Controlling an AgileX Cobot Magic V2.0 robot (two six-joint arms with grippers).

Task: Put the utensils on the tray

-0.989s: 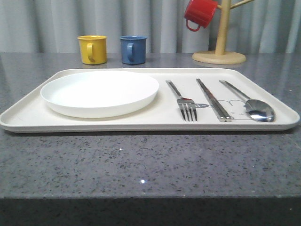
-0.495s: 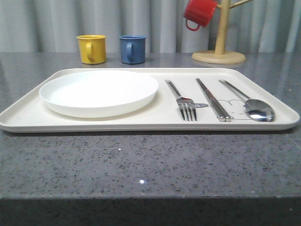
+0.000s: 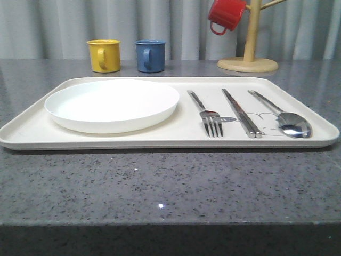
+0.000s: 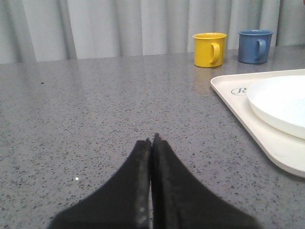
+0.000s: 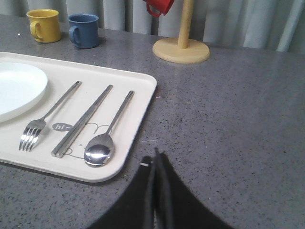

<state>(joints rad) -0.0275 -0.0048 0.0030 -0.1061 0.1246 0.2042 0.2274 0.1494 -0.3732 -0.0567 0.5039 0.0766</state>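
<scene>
On the right half of the cream tray [image 3: 32, 130] [image 5: 143, 90] lie a silver fork [image 3: 208, 114] [image 5: 45, 117], a pair of flat chopsticks [image 3: 241, 113] [image 5: 82, 121] and a round-bowled spoon [image 3: 285, 120] [image 5: 108, 131], side by side. My left gripper [image 4: 151, 141] is shut and empty over bare countertop, to the left of the tray [image 4: 267, 138]. My right gripper [image 5: 155, 155] is shut with nothing in it, just off the tray's right front corner.
A round white plate [image 3: 112, 104] takes up the tray's left half. Behind the tray stand a yellow mug [image 3: 104, 55] and a blue mug [image 3: 150, 55]. A wooden mug tree [image 3: 248, 58] with a red mug [image 3: 226, 15] stands at the back right.
</scene>
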